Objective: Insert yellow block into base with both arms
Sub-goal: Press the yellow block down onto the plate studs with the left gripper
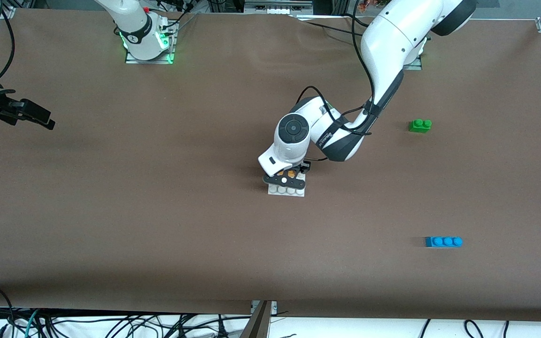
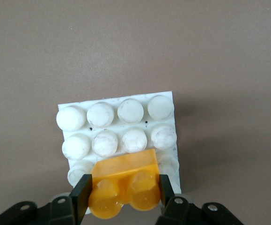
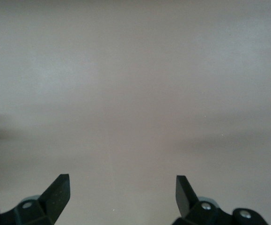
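Observation:
The white studded base (image 1: 287,190) (image 2: 116,124) lies near the middle of the table. My left gripper (image 1: 285,177) (image 2: 122,193) is right over it, shut on the yellow block (image 2: 124,185) (image 1: 287,174), whose two studs face the wrist camera. The block sits at the base's edge row, over its studs; I cannot tell whether it is pressed down onto them. Black fingers (image 2: 81,199) clamp the block's two short ends. My right gripper (image 1: 28,114) (image 3: 122,194) waits open over bare table at the right arm's end, holding nothing.
A green two-stud brick (image 1: 420,125) rests toward the left arm's end of the table. A blue three-stud brick (image 1: 443,241) lies nearer the front camera at that same end. Cables hang below the table's front edge.

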### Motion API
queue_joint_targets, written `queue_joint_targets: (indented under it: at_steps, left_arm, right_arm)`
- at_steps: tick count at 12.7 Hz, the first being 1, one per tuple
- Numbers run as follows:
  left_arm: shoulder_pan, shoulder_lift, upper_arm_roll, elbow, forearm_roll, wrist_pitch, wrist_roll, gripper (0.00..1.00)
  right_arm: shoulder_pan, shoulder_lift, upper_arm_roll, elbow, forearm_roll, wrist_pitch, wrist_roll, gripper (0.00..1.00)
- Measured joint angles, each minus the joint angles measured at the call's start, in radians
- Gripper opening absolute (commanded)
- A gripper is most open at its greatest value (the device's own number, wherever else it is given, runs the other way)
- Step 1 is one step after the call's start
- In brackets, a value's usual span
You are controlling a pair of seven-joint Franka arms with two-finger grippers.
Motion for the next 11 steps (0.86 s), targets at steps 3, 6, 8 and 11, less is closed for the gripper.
queue_joint_targets:
  at_steps: [3, 6, 8, 11]
  left_arm:
    - [-0.001, 0.000, 0.001, 0.000, 0.034, 0.000, 0.000, 0.46]
    - [-0.001, 0.000, 0.002, 0.000, 0.034, 0.000, 0.000, 0.46]
    - [-0.002, 0.000, 0.003, 0.000, 0.037, 0.000, 0.000, 0.46]
    - [-0.004, 0.001, 0.004, 0.000, 0.042, 0.000, 0.000, 0.46]
  right_arm:
    - [0.000, 0.000, 0.000, 0.000, 0.000, 0.000, 0.000, 1.00]
    - [0.000, 0.000, 0.000, 0.000, 0.000, 0.000, 0.000, 1.00]
    - [0.000, 0.000, 0.000, 0.000, 0.000, 0.000, 0.000, 1.00]
    - [0.000, 0.000, 0.000, 0.000, 0.000, 0.000, 0.000, 1.00]
